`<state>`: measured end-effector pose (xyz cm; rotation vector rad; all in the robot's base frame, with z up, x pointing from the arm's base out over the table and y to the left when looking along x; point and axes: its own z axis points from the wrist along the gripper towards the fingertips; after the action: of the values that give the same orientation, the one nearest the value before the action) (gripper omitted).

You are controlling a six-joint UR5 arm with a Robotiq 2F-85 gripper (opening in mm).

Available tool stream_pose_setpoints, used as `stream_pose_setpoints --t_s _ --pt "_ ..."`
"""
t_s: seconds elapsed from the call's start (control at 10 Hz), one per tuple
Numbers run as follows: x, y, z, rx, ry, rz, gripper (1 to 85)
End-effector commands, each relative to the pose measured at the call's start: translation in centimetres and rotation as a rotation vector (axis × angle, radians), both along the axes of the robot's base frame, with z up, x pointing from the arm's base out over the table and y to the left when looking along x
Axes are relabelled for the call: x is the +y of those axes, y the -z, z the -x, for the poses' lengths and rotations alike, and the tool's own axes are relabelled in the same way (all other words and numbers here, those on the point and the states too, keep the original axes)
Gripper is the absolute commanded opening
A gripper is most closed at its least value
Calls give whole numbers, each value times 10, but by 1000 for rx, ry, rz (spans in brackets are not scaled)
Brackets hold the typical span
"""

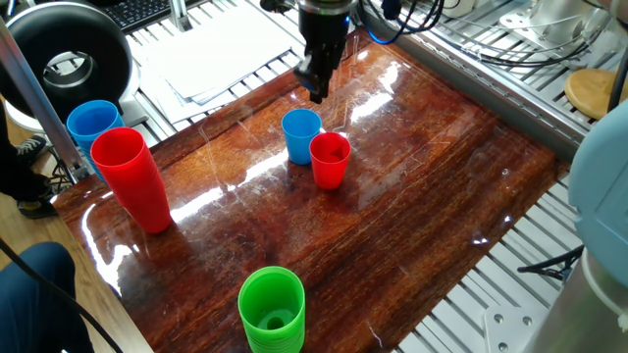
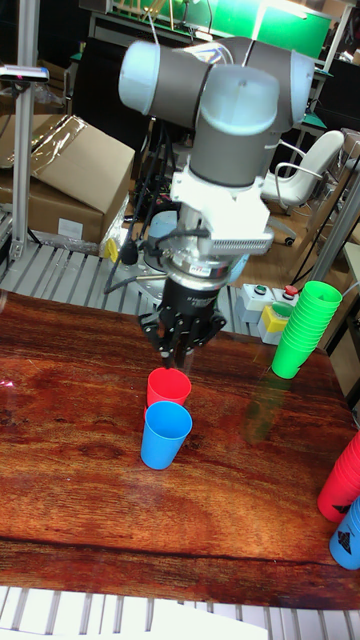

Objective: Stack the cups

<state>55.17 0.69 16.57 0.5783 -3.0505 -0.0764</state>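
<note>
Two small cups stand upright and side by side, touching, near the middle of the wooden table: a light blue cup [image 1: 301,134] [image 2: 165,435] and a red cup [image 1: 330,159] [image 2: 169,387]. Both are empty. My gripper [image 1: 316,90] [image 2: 179,350] hangs above the table just beyond them, closest to the red cup in the tall fixed view and clear of both. Its fingers are slightly apart with nothing between them.
A much taller red cup [image 1: 134,178] stack stands at the table's left end with a blue cup [image 1: 93,123] stack behind it. A large green cup stack [image 1: 272,309] [image 2: 305,328] sits at the near edge. Papers and a metal grid lie beyond the table.
</note>
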Motion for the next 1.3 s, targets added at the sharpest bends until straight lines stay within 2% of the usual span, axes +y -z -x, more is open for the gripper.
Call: stream_pose_setpoints --t_s 0.0,0.1,0.3,0.6,1.2 --pt "-9 24 2 1 -56 24 230" --pt "-12 37 2 -18 -73 24 230" --pt "-18 49 4 -35 -108 33 230" --pt "-17 60 11 -43 -126 10 237" --pt "-8 81 13 -72 -114 8 230"
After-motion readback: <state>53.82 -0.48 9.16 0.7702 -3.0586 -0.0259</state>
